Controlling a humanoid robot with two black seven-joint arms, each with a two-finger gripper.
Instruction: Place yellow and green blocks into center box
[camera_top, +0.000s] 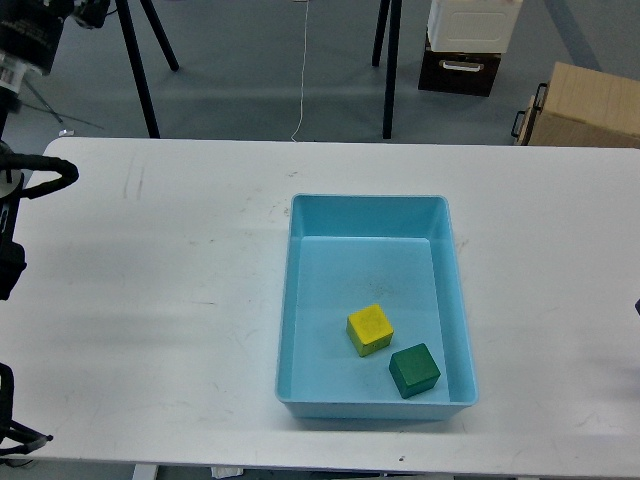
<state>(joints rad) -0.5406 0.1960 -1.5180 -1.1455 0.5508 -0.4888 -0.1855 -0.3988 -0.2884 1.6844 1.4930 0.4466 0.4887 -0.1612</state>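
Observation:
A yellow block (369, 329) and a green block (414, 369) lie side by side inside the light blue box (366, 208), in its near half, at the middle of the white table (160, 290). The green block sits near the box's front right corner, and the yellow block is just left of it and farther back. Dark parts of my left arm (28, 35) show at the far left edge and top left corner. Dark gripper fingers show at the lower left edge, and a small dark fingertip at the right edge.
Beyond the table's far edge stand black tripod legs (390, 60), a dark crate with a white bin on it (462, 60) and a cardboard box (585, 105). A thin cable (303, 70) hangs down behind the table.

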